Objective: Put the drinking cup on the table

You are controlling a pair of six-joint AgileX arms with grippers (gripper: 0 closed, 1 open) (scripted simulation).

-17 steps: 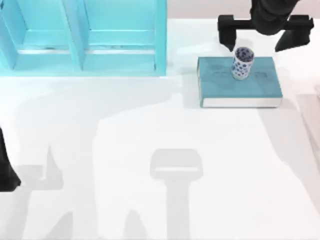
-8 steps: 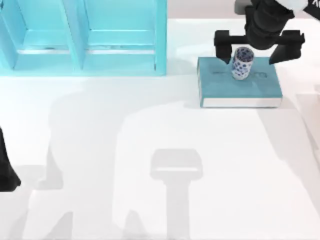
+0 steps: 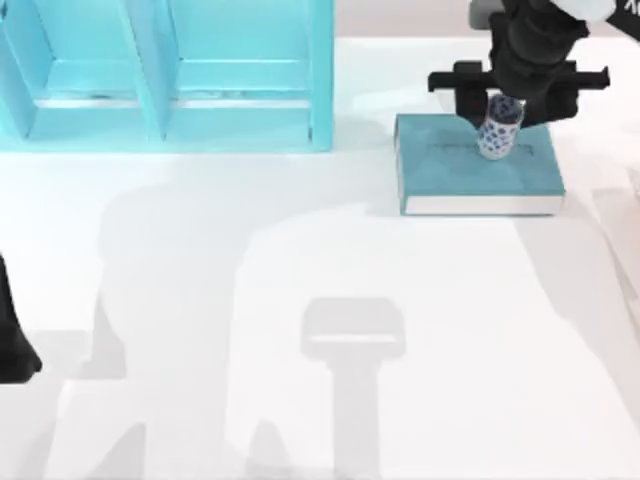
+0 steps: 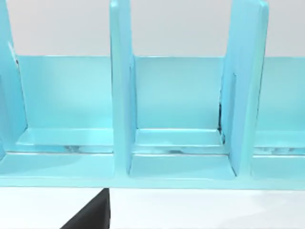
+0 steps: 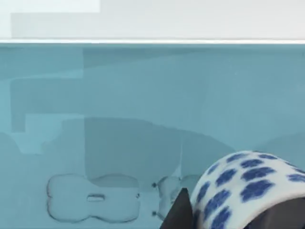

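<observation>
My right gripper is closed around the drinking cup, which tilts over the teal book on the table; my left arm sits parked well left of the book

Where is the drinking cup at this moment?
In the top view, far right: the drinking cup sits tilted on the teal book, under the right end effector.

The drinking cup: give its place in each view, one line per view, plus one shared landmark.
Top view: drinking cup on the teal book, top view's right, under the right gripper.
Left wrist view: not in it.
Right wrist view: cup close up.
Shared landmark: the teal book.
</observation>
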